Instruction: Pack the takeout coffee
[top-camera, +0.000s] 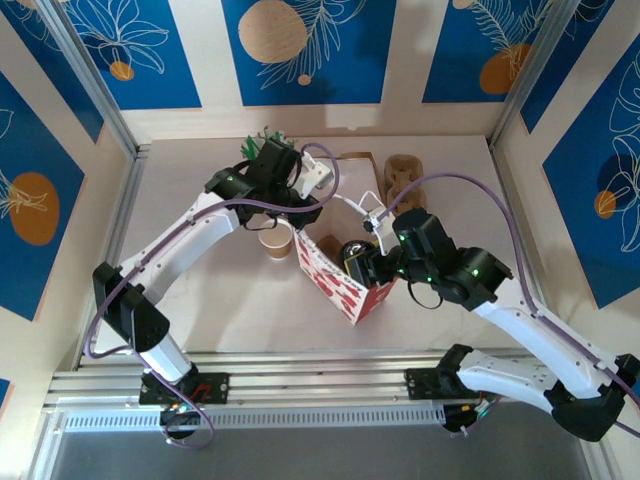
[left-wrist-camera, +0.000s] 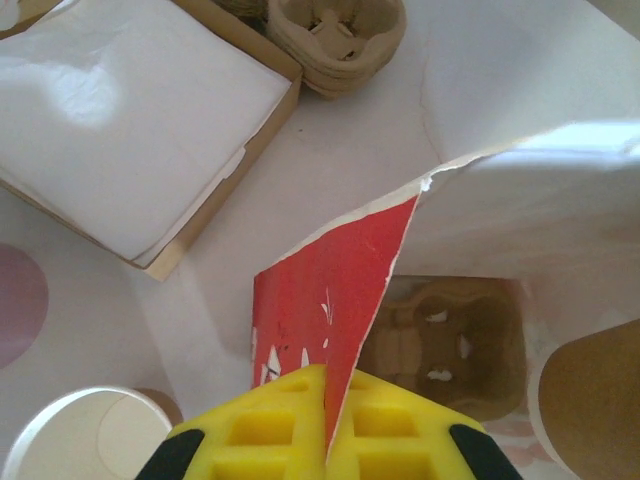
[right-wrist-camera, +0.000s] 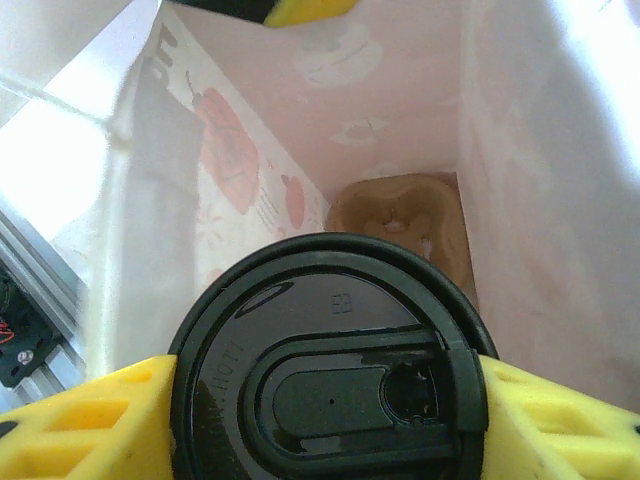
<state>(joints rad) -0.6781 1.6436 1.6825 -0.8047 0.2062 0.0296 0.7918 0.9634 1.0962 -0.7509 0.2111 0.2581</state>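
My right gripper (right-wrist-camera: 325, 400) is shut on the takeout coffee, and its yellow fingers (right-wrist-camera: 80, 420) press both sides of the cup's black lid (right-wrist-camera: 330, 360). In the top view the lidded cup (top-camera: 352, 250) hangs over the open mouth of a red-and-white paper bag (top-camera: 335, 285). A brown pulp carrier (right-wrist-camera: 400, 215) lies on the bag's floor, below the cup. My left gripper (left-wrist-camera: 328, 420) is shut on the bag's red rim (left-wrist-camera: 330, 290) and holds that side up. In the top view the left gripper (top-camera: 300, 222) is at the bag's far left corner.
An open kraft cup (top-camera: 276, 240) with a white rim stands left of the bag, also in the left wrist view (left-wrist-camera: 80, 440). Behind the bag are a box of white napkins (left-wrist-camera: 130, 120), stacked pulp carriers (left-wrist-camera: 335, 40) and a green leafy plant.
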